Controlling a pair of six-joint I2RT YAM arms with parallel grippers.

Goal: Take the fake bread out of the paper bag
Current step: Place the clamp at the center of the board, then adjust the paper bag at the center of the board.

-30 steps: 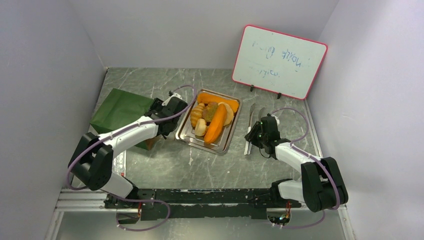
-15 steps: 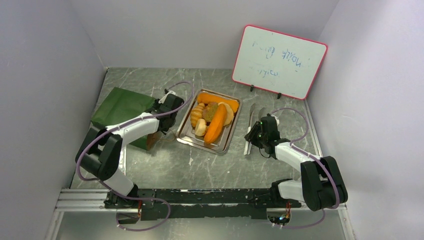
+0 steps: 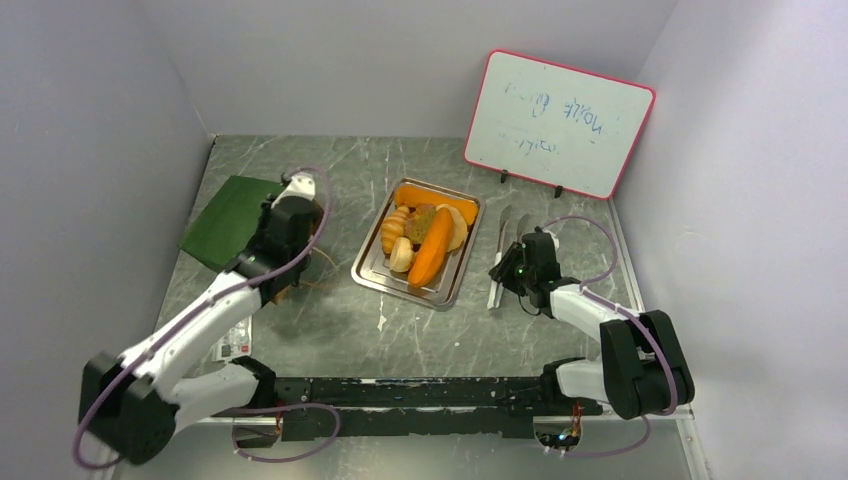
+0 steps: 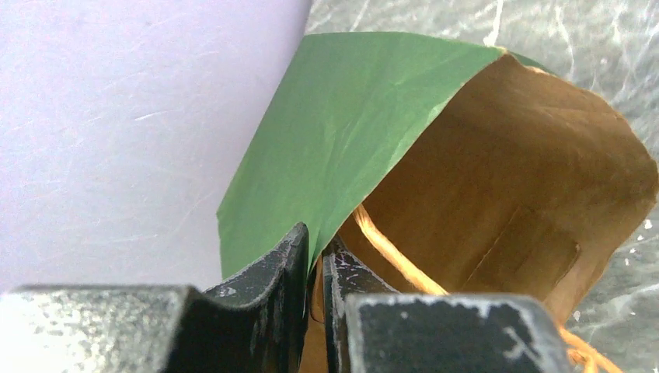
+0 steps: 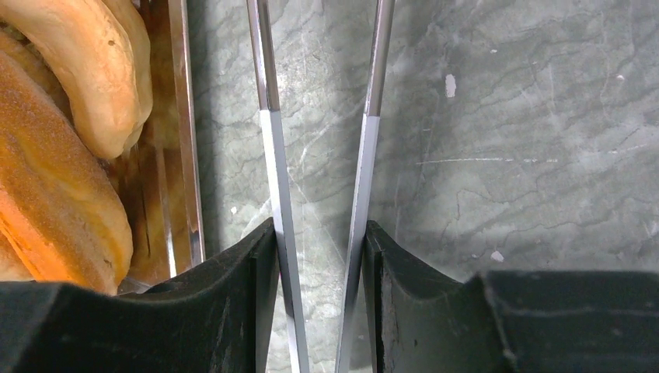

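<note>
The paper bag (image 3: 228, 218), dark green outside and brown inside, lies on its side at the left. My left gripper (image 3: 285, 202) is shut on its upper rim. The left wrist view shows the jaws (image 4: 315, 249) pinching the green wall (image 4: 350, 116); the mouth gapes, with only a twisted handle (image 4: 388, 249) showing inside. Several pieces of fake bread (image 3: 432, 245) lie in the metal tray (image 3: 372, 275). My right gripper (image 3: 508, 262) is part open around the metal tongs (image 5: 268, 116), its fingers (image 5: 256, 256) at the outside of both arms, beside the tray (image 5: 180, 116) and bread (image 5: 54, 217).
A pink-framed whiteboard (image 3: 558, 122) stands at the back right. A small white card (image 3: 235, 340) lies near the left arm's base. Grey walls close in on the left, back and right, and the bag lies next to the left wall.
My left gripper has shut on the bag's rim and drawn back to the left, opening the mouth. The left arm's base links swung toward the near left. The right arm stayed still.
</note>
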